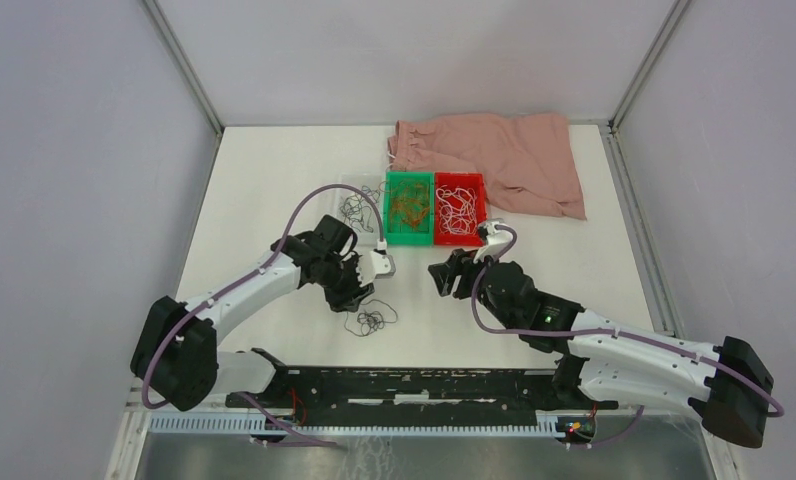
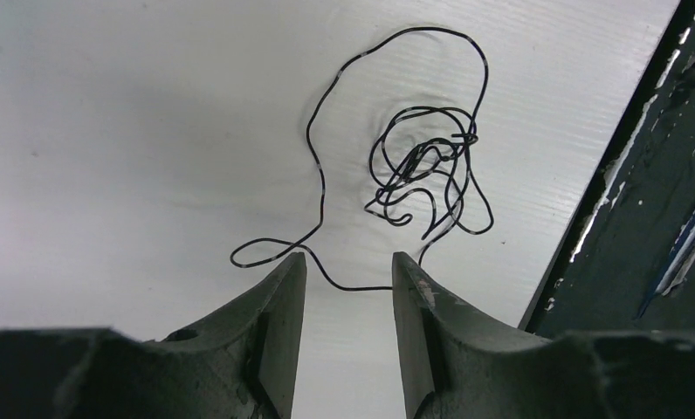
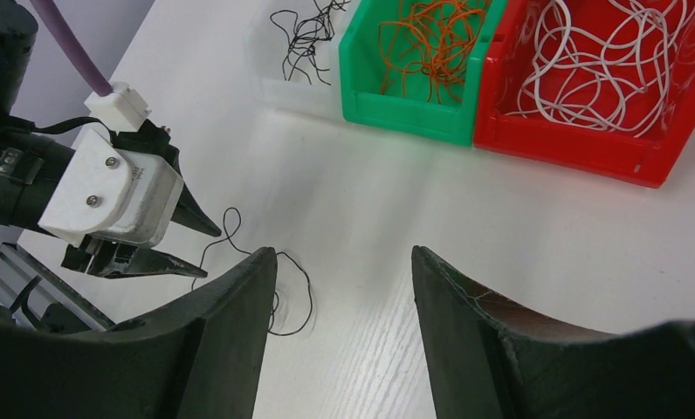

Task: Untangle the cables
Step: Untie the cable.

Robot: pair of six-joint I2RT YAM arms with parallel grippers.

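The left gripper (image 1: pixel 360 296) is hovering with its jaws moderately parted, just beside a loose black cable (image 2: pixel 423 161) lying on the white table (image 1: pixel 274 180), near the arm bases. The left wrist view is showing the cable's form: a small knot trailing one long loop. The right gripper (image 3: pixel 344 257) is partly open, holding nothing. Its camera is showing black strands (image 3: pixel 300 35) in a clear tray (image 3: pixel 278 83), orange strands (image 3: pixel 431 39) in a green bin (image 3: pixel 414 118), and white strands (image 3: pixel 606 61) in a red bin (image 3: pixel 571 144).
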